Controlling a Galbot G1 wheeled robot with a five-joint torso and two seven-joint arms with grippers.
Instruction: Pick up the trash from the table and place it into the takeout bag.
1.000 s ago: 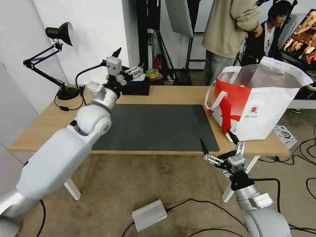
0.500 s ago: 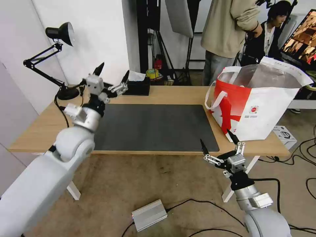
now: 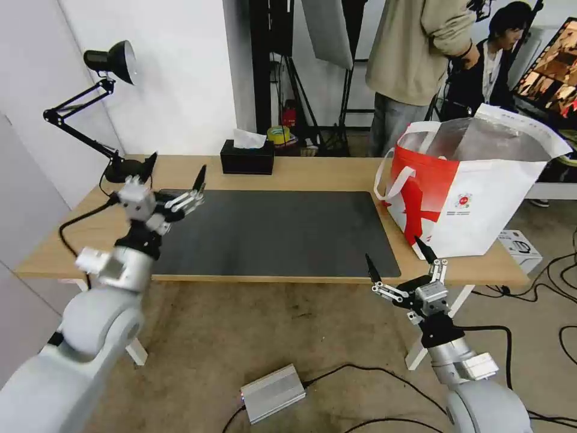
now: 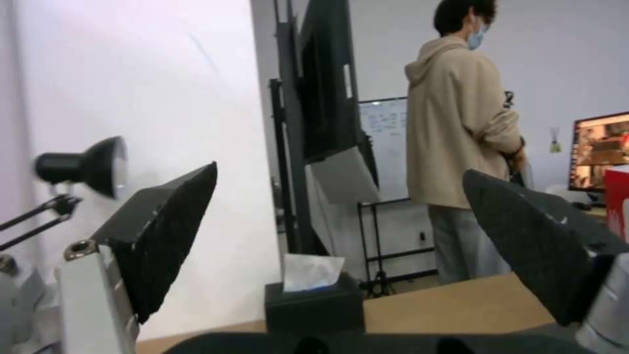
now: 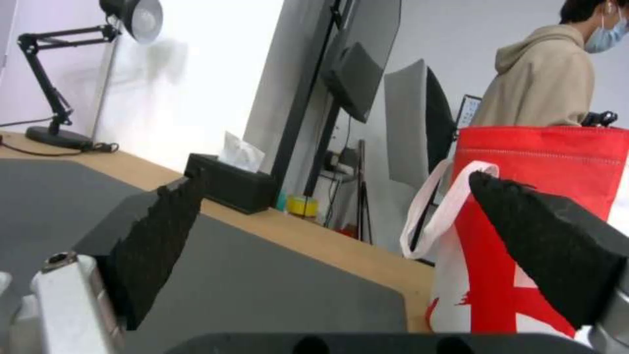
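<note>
The takeout bag (image 3: 475, 192) is stood upright at the right end of the counter (image 3: 312, 171), its mouth held wide for loading; no trash is seen on the dark mat (image 3: 276, 231) — likely already bagged. The left pincer (image 3: 174, 175) is held wide and empty above the mat's left edge, and the right pincer (image 3: 399, 260) equally wide, low before the counter's front edge.

Takeout bag (image 3: 475, 198): interior contents could not be seen past its walls, and its far right corner ran to the frame edge. In the left wrist view the bag (image 4: 617, 196) was cut to a red sliver. Table (image 3: 312, 171): far right edge was hidden behind the bag.
</note>
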